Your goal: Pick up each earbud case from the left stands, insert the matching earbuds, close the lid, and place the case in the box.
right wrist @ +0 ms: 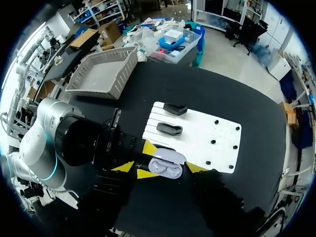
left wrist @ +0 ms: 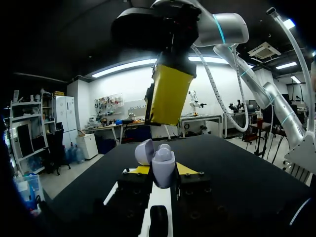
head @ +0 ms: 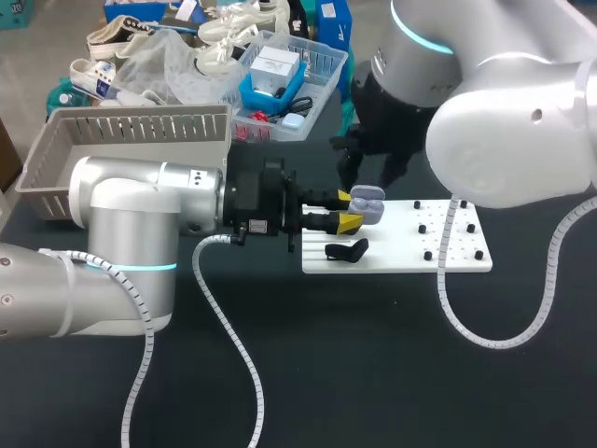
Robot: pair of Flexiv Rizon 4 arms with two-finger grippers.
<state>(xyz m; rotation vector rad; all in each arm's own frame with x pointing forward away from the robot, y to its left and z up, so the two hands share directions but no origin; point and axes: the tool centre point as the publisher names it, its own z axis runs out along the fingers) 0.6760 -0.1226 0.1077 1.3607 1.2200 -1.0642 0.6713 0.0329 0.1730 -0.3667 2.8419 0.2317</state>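
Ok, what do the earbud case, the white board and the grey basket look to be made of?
Earbud case: looks like moulded plastic, lavender and smooth, with a soft sheen on its rounded lid.
White board: a rigid flat sheet with a matte finish, probably plastic, though the look leaves that open.
Grey basket: plastic by the look, with moulded slotted walls and a dull finish.

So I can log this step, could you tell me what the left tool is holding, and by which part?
The left tool grips the open lavender earbud case by the sides of its base.
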